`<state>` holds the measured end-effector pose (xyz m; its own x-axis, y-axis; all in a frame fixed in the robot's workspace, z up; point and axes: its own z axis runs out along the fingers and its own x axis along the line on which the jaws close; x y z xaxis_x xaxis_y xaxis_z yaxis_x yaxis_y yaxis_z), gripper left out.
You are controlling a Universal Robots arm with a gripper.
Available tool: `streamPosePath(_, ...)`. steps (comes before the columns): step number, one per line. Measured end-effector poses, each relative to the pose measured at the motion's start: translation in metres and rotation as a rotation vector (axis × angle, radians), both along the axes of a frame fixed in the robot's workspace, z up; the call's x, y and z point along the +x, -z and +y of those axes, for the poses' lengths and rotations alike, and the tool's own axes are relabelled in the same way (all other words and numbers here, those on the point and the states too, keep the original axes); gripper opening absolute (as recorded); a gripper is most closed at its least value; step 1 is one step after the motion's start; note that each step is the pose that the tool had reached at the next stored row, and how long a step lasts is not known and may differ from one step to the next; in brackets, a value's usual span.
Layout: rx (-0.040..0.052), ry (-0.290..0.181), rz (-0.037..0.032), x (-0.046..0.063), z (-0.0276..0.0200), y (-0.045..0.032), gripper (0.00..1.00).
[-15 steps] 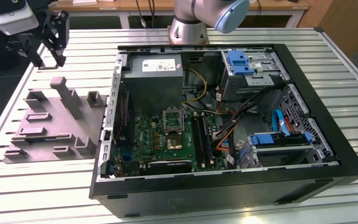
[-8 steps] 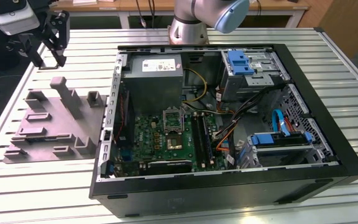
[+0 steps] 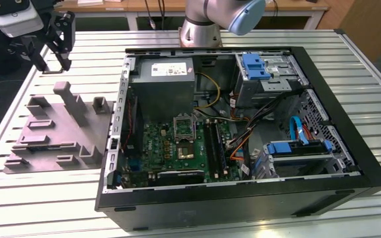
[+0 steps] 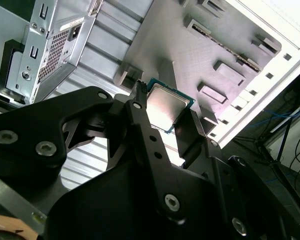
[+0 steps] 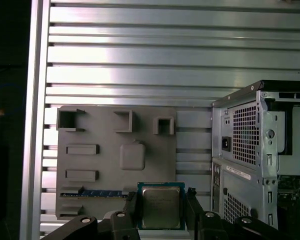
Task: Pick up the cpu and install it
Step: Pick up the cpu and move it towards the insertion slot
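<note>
The arm's black gripper (image 4: 165,114) is clamped on the cpu (image 4: 169,102), one finger on each of two opposite edges of the silvery square chip, as seen in the second wrist view. The first wrist view shows the same hold, with the cpu (image 5: 160,207) held flat between the fingers (image 5: 131,202), its metal top facing the camera and a darker blue-green rim around it. Below it lies a grey moulded parts holder (image 5: 115,170) with raised blocks and open pockets; a slim green strip (image 5: 92,193) sits in one of its slots. The holder rests on a slatted aluminium table (image 5: 140,60). In the exterior view the gripper (image 3: 53,62) hangs above the table at the exterior view's left, over the far end of the holder and apart from the open computer case (image 3: 349,163). Inside the case the green motherboard (image 3: 170,148) lies flat among cables and blue drive brackets.
</note>
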<state>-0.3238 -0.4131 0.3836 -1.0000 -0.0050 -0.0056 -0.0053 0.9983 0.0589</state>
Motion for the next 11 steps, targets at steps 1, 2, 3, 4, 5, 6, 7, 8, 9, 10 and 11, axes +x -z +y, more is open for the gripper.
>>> streamPosePath(1, 0.0000, 0.000, 0.0000, 0.0000, 0.0000, 0.0000, 0.47)
streamPosePath(2, 0.0000, 0.000, 0.0000, 0.0001, 0.0000, 0.0000, 0.47)
streamPosePath(3, 0.0000, 0.000, 0.0000, 0.0002, 0.0000, 0.0000, 0.47)
streamPosePath(4, 0.0000, 0.000, 0.0000, 0.0004, 0.0000, 0.0000, 0.47)
streamPosePath(5, 0.0000, 0.000, 0.0000, 0.0005, 0.0000, 0.0000, 0.47)
streamPosePath(6, 0.0000, 0.000, 0.0000, 0.0009, 0.0000, 0.0000, 0.47)
streamPosePath(7, 0.0000, 0.000, 0.0000, 0.0018, 0.0000, 0.0000, 0.47)
streamPosePath(8, 0.0001, 0.000, -0.0001, 0.0019, 0.0000, 0.0001, 0.47)
streamPosePath(9, 0.0000, 0.000, 0.0000, 0.0020, 0.0000, 0.0001, 0.47)
streamPosePath(10, 0.0001, 0.000, -0.0001, 0.0022, 0.0000, 0.0001, 0.47)
streamPosePath(11, 0.0000, 0.000, -0.0001, 0.0022, 0.0000, 0.0001, 0.47)
